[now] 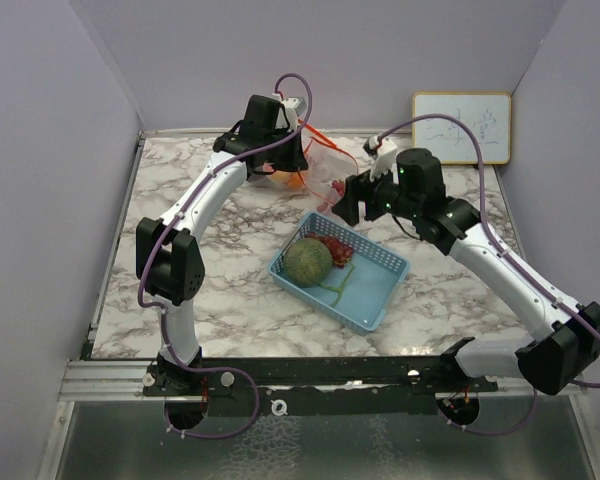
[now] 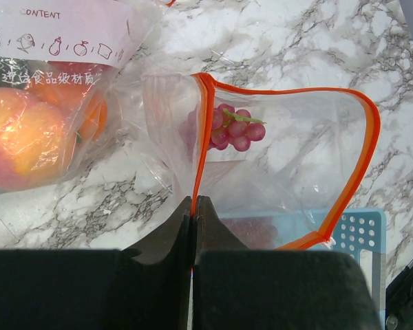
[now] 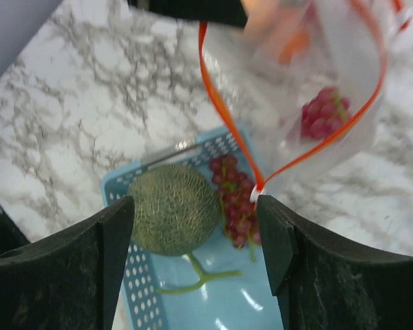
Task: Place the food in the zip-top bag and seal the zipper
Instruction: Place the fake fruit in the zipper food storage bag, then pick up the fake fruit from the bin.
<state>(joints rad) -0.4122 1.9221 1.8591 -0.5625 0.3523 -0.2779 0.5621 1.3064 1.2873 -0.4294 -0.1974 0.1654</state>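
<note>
Zip-top bag (image 2: pixel 296 158) is gaping near far edge, left gripper (image 2: pixel 194 203) clamping its rim. Right gripper (image 3: pixel 194 206) is hanging spread apart just beside it.

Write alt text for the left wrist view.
The left gripper is shut on the zipper rim of an open zip-top bag holding a red grape bunch. At left, a peach and an orange show through printed clear plastic.

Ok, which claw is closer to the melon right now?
Right. The right claw hovers open over the basket, pointing at the melon; the left claw is farther back, shut on the bag rim.
</note>
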